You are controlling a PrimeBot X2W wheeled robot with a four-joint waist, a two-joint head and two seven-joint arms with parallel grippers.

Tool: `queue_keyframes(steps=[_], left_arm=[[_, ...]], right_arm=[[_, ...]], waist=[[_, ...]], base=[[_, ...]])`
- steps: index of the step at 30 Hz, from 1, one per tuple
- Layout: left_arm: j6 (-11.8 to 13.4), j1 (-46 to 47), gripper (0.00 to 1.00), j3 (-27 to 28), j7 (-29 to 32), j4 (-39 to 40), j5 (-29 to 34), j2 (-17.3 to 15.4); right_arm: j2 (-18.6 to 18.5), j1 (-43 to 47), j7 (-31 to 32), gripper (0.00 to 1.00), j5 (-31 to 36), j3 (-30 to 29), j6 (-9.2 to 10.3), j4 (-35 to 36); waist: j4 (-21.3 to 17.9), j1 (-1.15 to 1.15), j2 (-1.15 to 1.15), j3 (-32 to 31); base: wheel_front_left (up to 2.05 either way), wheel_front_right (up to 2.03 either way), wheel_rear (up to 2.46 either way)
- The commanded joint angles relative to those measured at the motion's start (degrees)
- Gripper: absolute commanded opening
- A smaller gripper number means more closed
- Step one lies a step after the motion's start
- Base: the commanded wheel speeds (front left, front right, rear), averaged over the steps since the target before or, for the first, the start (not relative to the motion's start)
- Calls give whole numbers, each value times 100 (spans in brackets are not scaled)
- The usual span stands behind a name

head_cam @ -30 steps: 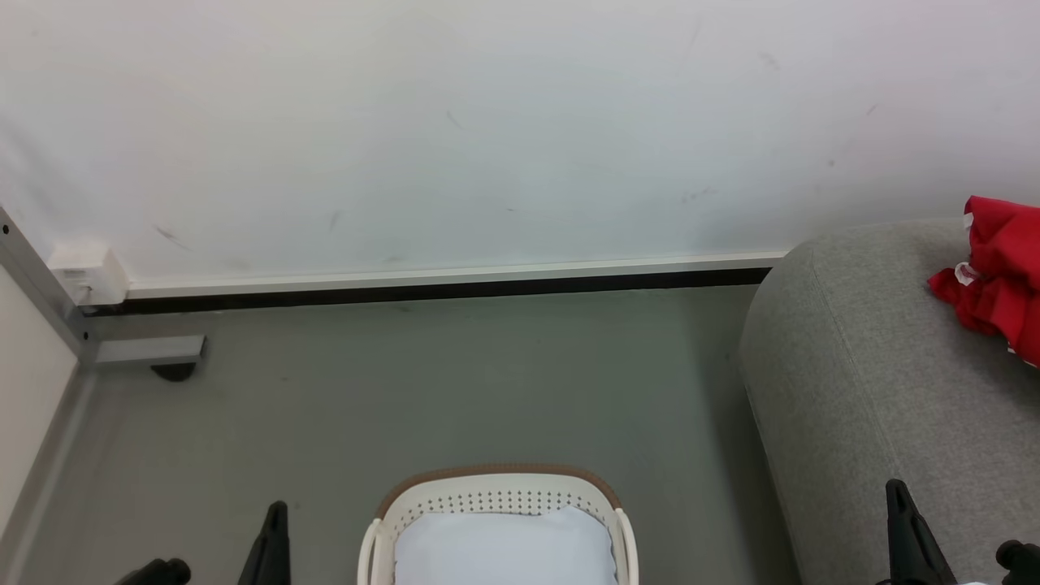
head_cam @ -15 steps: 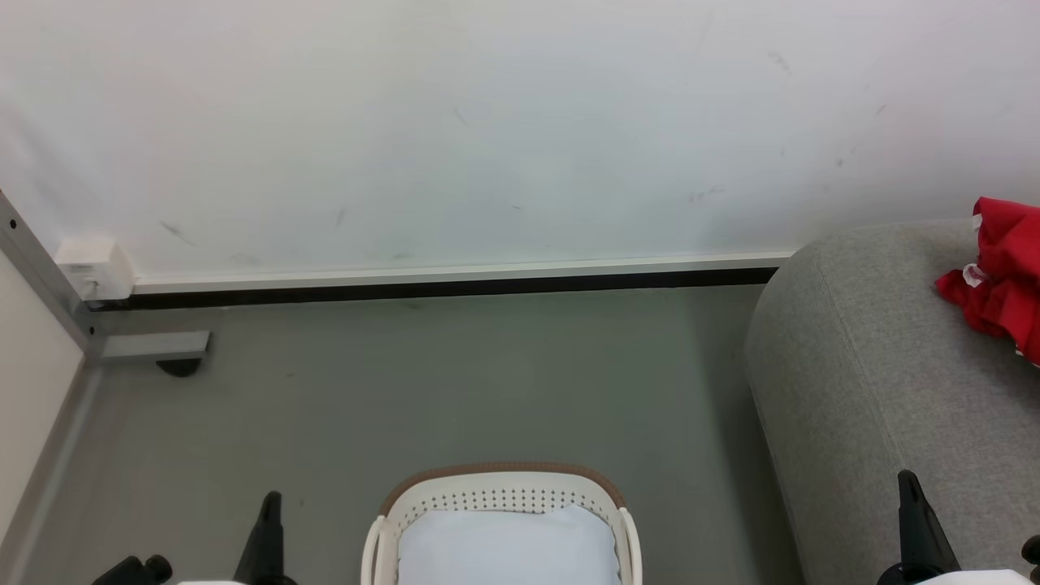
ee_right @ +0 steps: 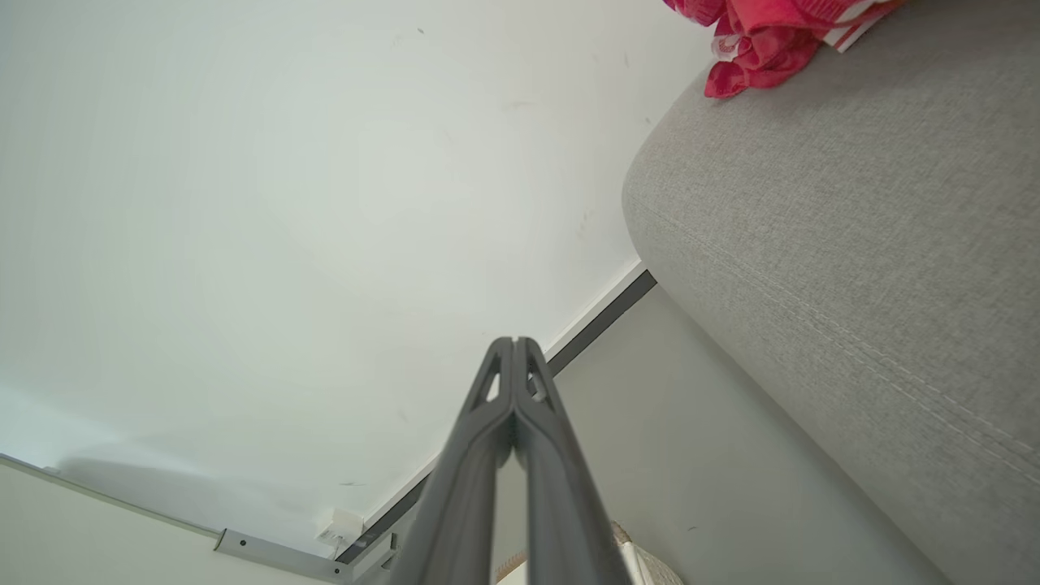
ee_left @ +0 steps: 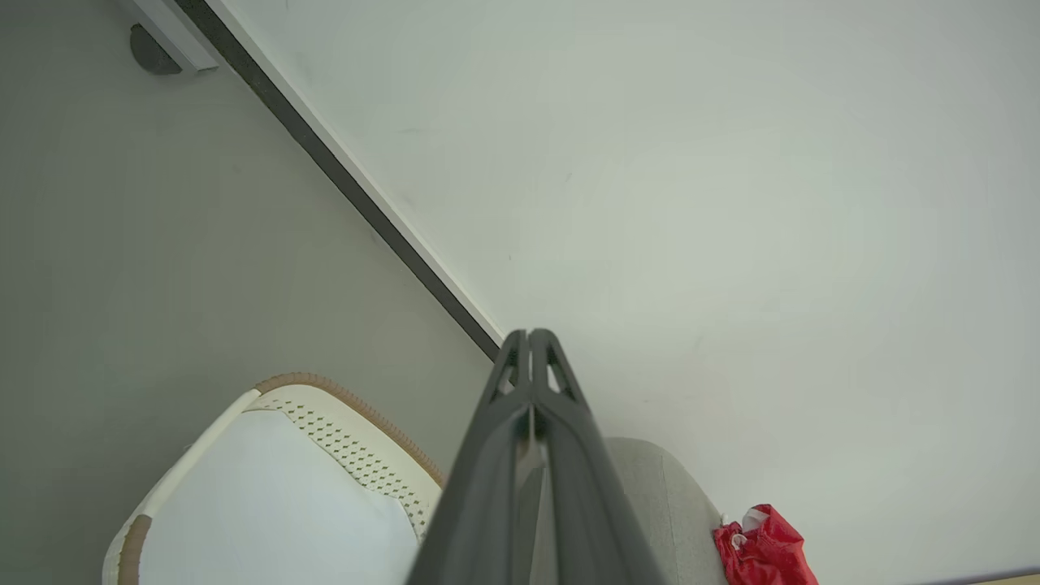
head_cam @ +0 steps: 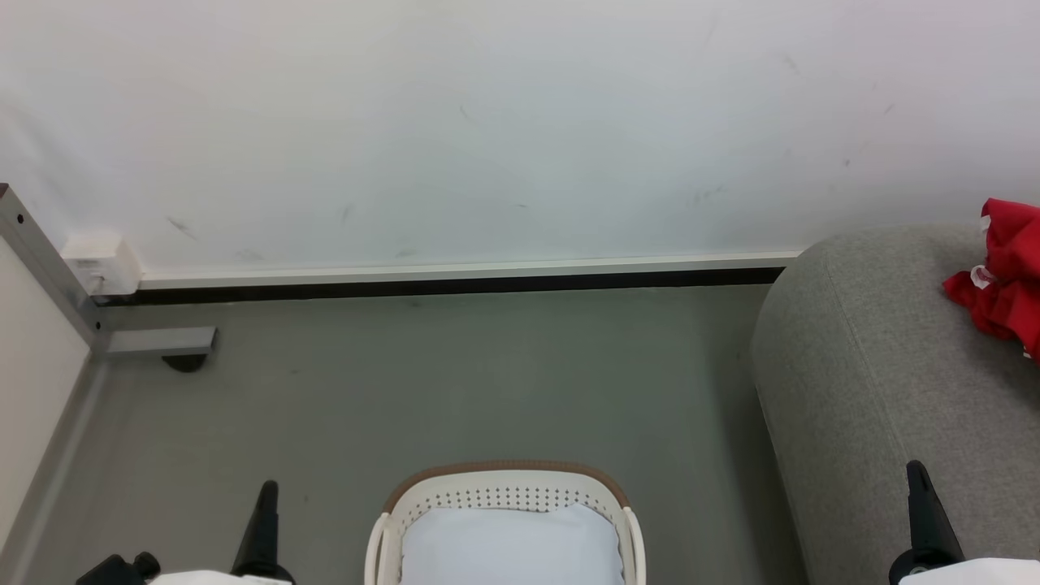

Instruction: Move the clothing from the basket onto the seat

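Grey floor (head_cam: 455,390), white wall (head_cam: 487,122); clothing (head_cam: 1003,284) lies on the seat (head_cam: 877,390), well apart from the basket (head_cam: 504,481), which holds a pale cloth (head_cam: 508,544). On left gripper (ee_left: 530,337) and right gripper (ee_right: 513,345), jaws closed, empty. I judge the move done; next I'd just park both arms.

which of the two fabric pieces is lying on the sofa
The bright red garment, bunched up on the grey sofa. The pale white-blue cloth lies inside the cream basket instead.
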State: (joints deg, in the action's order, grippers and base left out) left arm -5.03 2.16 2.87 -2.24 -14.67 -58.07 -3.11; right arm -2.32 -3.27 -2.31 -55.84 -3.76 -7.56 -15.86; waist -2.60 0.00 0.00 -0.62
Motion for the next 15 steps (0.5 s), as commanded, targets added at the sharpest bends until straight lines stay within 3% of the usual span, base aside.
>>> queue_keyframes(steps=[1, 15], left_arm=[[-36, 122, 0, 26, 24, 59, -112, -23], [-95, 204, 0, 123, 248, 63, -972, -13]], right_arm=[[-61, -99, 26, 0, -126, -21, 6, 77], [-66, -174, 247, 0, -1031, -93, 8, 109]], waist=[[2, 0, 0, 1], [55, 0, 0, 17]], base=[[0, 0, 0], [0, 0, 0]])
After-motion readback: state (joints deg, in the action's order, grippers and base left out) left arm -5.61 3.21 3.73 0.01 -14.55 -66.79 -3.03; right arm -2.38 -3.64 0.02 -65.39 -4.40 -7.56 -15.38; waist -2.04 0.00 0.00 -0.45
